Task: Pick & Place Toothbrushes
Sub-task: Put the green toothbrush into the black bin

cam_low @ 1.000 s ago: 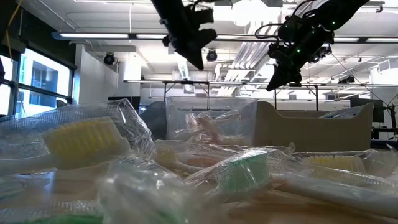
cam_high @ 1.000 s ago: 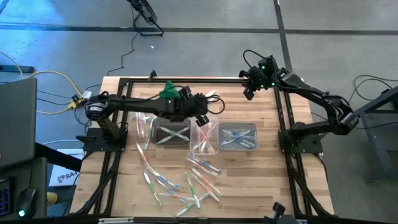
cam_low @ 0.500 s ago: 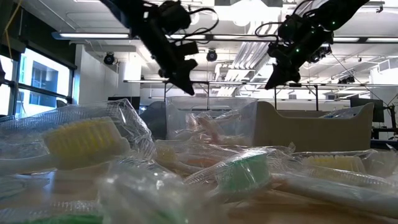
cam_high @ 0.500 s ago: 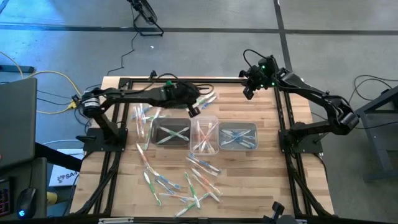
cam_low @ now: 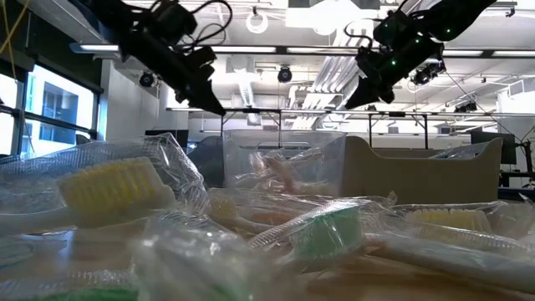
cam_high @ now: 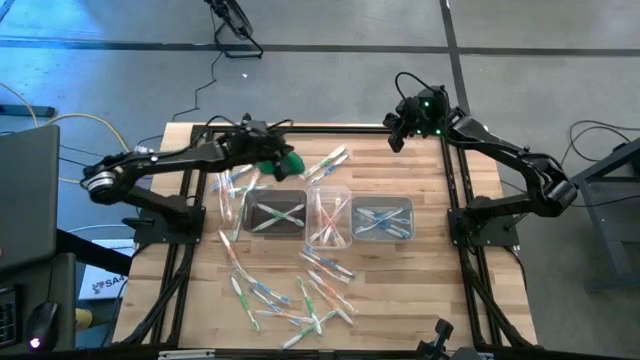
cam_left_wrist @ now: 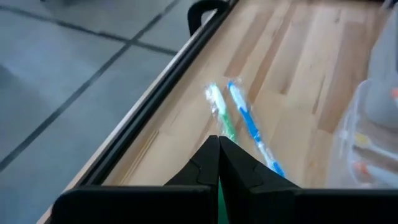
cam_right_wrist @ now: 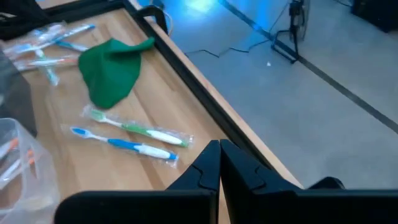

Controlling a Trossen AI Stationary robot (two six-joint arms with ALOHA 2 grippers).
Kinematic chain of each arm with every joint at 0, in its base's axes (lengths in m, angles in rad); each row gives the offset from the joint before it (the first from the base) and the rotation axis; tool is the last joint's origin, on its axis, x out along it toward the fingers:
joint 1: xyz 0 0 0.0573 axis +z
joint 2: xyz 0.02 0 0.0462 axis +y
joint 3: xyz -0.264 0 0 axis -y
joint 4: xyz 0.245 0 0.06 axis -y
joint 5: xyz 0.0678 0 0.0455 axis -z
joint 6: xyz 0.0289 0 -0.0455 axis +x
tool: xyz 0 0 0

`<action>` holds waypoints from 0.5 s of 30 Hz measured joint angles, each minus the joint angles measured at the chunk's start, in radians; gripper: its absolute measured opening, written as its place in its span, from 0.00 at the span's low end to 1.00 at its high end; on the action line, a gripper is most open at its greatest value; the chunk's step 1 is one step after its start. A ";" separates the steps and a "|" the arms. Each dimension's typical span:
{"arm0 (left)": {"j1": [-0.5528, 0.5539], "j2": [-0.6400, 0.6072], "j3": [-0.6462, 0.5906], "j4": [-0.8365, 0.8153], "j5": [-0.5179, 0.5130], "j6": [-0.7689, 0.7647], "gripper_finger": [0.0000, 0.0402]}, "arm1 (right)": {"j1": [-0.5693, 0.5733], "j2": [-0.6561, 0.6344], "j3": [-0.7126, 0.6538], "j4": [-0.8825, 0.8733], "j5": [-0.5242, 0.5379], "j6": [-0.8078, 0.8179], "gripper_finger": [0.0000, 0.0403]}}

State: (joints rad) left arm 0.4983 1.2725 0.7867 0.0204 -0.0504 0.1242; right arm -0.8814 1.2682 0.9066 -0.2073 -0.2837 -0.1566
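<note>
**Left arm: line up on the far loose toothbrushes**

Left gripper (cam_high: 262, 152) hangs above the far left of the surface (cam_high: 430, 290), fingers pinched together, nothing held. Right gripper (cam_high: 397, 140) waits over the far right edge, fingers also closed and empty. Toothbrushes (cam_high: 295, 295) mostly lie near the front; a green one (cam_left_wrist: 219, 112) and a blue one (cam_left_wrist: 249, 124) lie side by side near the far edge, beside the green cloth (cam_right_wrist: 113, 70). Three tubs (cam_high: 330, 218) already hold some. My call: spread the fingers before descending, centre on one handle, avoid catching both.
</note>
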 joint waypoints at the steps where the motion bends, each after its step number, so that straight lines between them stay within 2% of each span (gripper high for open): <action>1: -0.001 -0.017 -0.011 0.006 0.012 0.001 0.00 | 0.000 0.000 0.000 0.001 -0.012 0.000 0.00; 6: -0.001 -0.046 -0.022 0.027 0.018 0.003 0.00 | 0.003 0.000 0.000 0.002 -0.066 0.001 0.00; 10: -0.001 -0.046 -0.022 0.090 -0.034 0.003 0.00 | 0.016 0.000 0.000 0.002 -0.058 0.001 0.00; 15: -0.001 -0.046 -0.022 0.102 -0.036 0.003 0.00 | 0.025 0.000 0.000 0.002 -0.057 -0.002 0.00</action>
State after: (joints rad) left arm 0.4976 1.2269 0.7647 0.1221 -0.0865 0.1274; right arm -0.8561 1.2682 0.9066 -0.2050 -0.3410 -0.1583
